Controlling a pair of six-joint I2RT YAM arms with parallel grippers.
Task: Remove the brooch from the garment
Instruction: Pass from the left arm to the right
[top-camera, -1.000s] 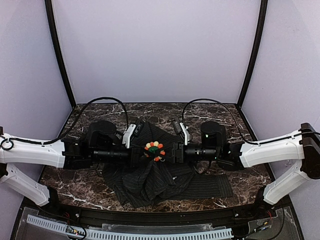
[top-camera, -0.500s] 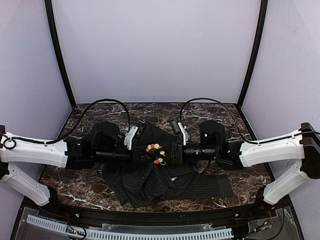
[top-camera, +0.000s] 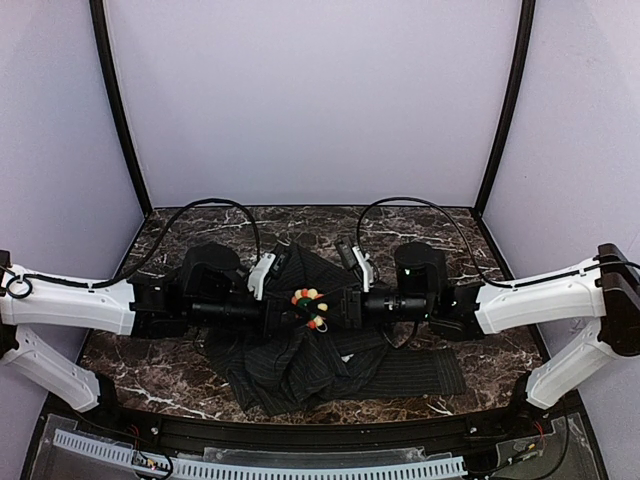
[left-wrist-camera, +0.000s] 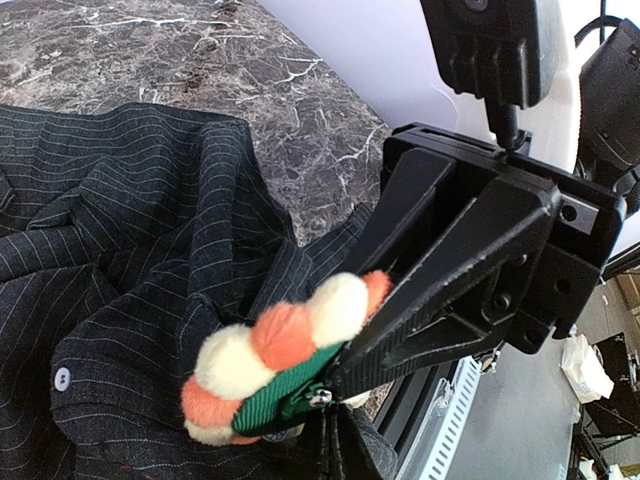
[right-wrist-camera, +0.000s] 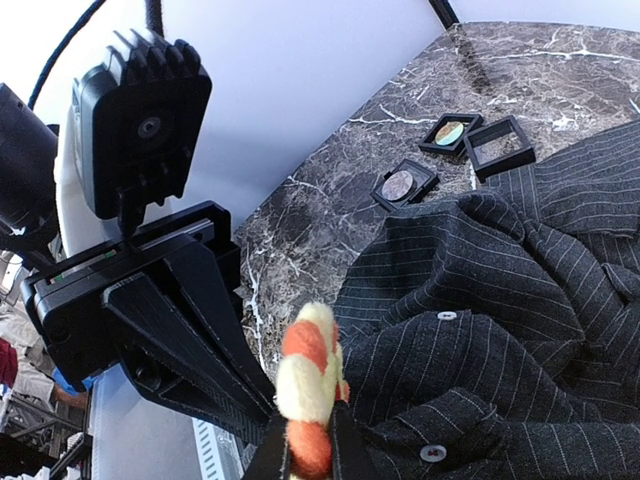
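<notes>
Two grippers meet at the brooch (top-camera: 309, 305), which sits on a raised fold of the garment (top-camera: 300, 365) at the middle of the top view: your right gripper (right-wrist-camera: 305, 450) pinches it edge-on, your left gripper (top-camera: 284, 313) is pressed together right there too, on what I cannot tell. First risk, in my judgement: the pinch lies on soft-looking beads and could slip off under a pull. Second: if your left has no hold on the cloth, the garment will rise off the table (top-camera: 150, 370) with the brooch.

Left arm (top-camera: 70, 303): stretched level toward brooch (top-camera: 310, 304); left claw (top-camera: 277, 313) pressed together there, on what is unclear. Right arm (top-camera: 540, 300): mirrored; right claw (top-camera: 336, 308) clamped on brooch.
</notes>
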